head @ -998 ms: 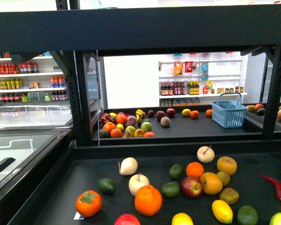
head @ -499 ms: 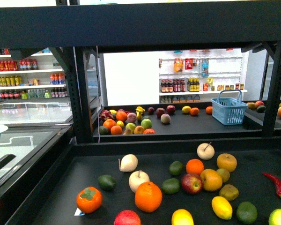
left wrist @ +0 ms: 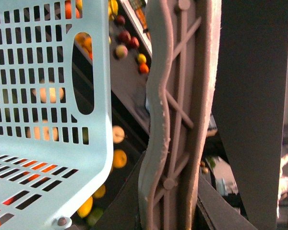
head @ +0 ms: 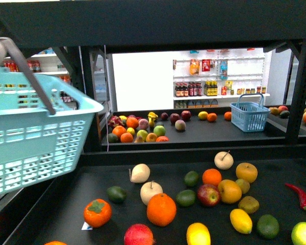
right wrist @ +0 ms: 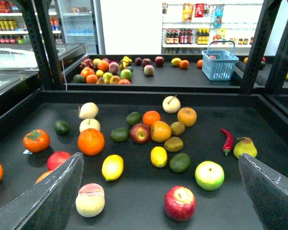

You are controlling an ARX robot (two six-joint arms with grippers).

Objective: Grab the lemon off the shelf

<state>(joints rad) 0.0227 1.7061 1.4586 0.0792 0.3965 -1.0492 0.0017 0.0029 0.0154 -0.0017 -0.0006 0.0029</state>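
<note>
The lemon [right wrist: 112,166], a bright yellow oval, lies on the dark deck of the shelf [right wrist: 38,110], between a big orange and a pale peach. In the front view the lemon [head: 198,234] sits near the front edge of the shelf [head: 92,189]. My right gripper [right wrist: 161,201] hangs open above the deck, fingers [right wrist: 48,196] wide apart, the lemon slightly ahead near the left finger. My left gripper [left wrist: 169,191] is shut on the basket handle [left wrist: 175,96]. The teal basket [head: 35,138] hangs at the left.
A rounder yellow citrus [head: 240,220] lies beside a kiwi and a lime. A red apple [right wrist: 179,202] sits between my right fingers. An orange [head: 161,209], a persimmon [head: 97,213] and a chili [head: 300,196] are nearby. A black beam [head: 153,25] runs overhead.
The teal basket has swung in from the left edge and now covers the left third of the front view. The fruit on the deck has not moved.
</note>
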